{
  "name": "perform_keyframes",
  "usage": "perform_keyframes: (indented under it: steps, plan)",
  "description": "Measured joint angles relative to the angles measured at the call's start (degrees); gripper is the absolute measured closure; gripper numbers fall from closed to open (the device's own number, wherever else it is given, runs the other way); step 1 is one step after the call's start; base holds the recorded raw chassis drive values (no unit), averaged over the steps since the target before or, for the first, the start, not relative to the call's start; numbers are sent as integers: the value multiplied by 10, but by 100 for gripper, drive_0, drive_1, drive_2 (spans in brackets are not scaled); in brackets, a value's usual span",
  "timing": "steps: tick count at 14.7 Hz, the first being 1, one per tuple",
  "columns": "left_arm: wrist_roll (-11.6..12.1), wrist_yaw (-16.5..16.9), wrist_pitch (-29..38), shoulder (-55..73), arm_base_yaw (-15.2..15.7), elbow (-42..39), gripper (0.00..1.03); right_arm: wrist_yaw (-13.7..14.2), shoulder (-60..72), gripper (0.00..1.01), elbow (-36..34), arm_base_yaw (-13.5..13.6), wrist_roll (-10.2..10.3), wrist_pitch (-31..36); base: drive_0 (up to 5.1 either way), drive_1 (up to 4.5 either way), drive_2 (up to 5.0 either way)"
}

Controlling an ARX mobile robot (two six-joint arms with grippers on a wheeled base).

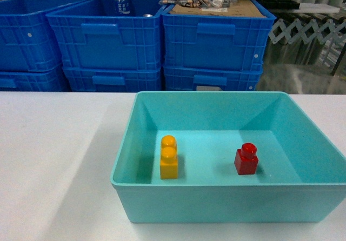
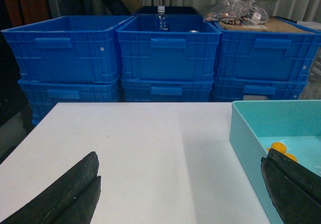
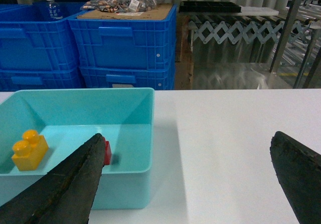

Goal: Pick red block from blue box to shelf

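The red block [image 1: 246, 160] stands upright on the floor of the blue box [image 1: 227, 97], right of centre. No gripper shows in the head view. My right gripper [image 3: 185, 179] is open over bare table to the right of the blue box [image 3: 145, 148]. Its left finger [image 3: 75, 184] hides most of the red block [image 3: 107, 151]. My left gripper [image 2: 180, 184] is open and empty over the table, left of the blue box [image 2: 246, 133]. Steel uprights and rails of the shelf [image 3: 290, 23] show at the far right, beyond the table.
A yellow-orange two-stud brick [image 1: 168, 157] stands in the box's left half. Stacked dark blue crates [image 1: 108, 41] line the far side of the white table [image 1: 54, 160]; one holds a bottle [image 1: 121, 3], another bagged parts on cardboard [image 1: 216, 0]. A folding lattice conveyor [image 3: 241, 30] stands behind on the right.
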Motion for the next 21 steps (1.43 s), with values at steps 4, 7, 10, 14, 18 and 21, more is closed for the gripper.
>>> perform_keyframes:
  steps: [4, 7, 10, 14, 18, 21]
  plan:
    - [0, 0, 0, 0, 0, 0, 5, 0, 0, 3, 0, 0, 0, 0, 0, 0, 0]
    - [0, 0, 0, 0, 0, 0, 5, 0, 0, 3, 0, 0, 0, 0, 0, 0, 0]
    - [0, 0, 0, 0, 0, 0, 5, 0, 0, 3, 0, 0, 0, 0, 0, 0, 0]
    - [0, 0, 0, 0, 0, 0, 5, 0, 0, 3, 0, 0, 0, 0, 0, 0, 0]
    - [0, 0, 0, 0, 0, 0, 5, 0, 0, 3, 0, 0, 0, 0, 0, 0, 0]
    - [0, 0, 0, 0, 0, 0, 5, 0, 0, 3, 0, 0, 0, 0, 0, 0, 0]
